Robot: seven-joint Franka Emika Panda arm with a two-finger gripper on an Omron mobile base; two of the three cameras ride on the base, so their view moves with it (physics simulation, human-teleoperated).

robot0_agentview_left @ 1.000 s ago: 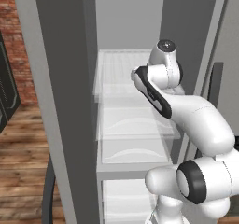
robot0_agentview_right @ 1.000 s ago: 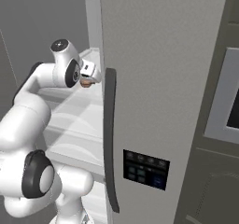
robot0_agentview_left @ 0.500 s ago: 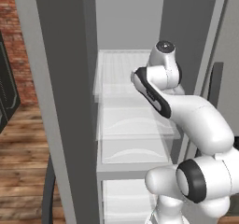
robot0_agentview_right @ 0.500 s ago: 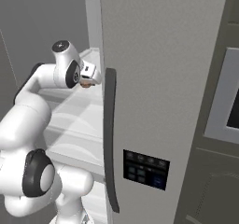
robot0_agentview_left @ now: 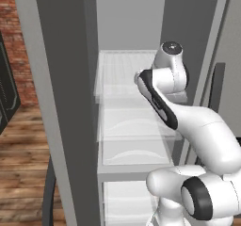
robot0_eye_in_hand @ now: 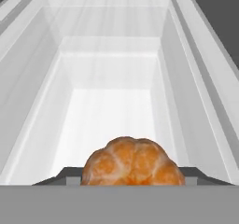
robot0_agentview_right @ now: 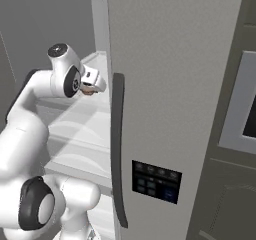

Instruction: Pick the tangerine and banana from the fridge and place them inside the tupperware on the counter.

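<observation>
The tangerine (robot0_eye_in_hand: 133,162), orange and lumpy, lies on a translucent white shelf (robot0_agentview_left: 122,69) inside the open fridge (robot0_agentview_left: 61,102). In the hand view it sits low and central, and my gripper (robot0_eye_in_hand: 133,175) has a dark fingertip (robot0_eye_in_hand: 70,175) pressed against each of its sides. From the right base view, a sliver of the tangerine (robot0_agentview_right: 89,90) shows under the gripper (robot0_agentview_right: 91,86), which reaches into the fridge at upper-shelf height. The banana, the tupperware and the counter are out of view.
The grey fridge door (robot0_agentview_right: 165,84) with its dark handle strip (robot0_agentview_right: 118,149) stands close on the right of the arm. The other door (robot0_agentview_left: 52,79) hangs open on the left. Lower white shelves and drawers (robot0_agentview_left: 134,140) sit beneath the hand.
The arm has begun to draw back from the upper shelf; the hand has moved slightly towards me.
</observation>
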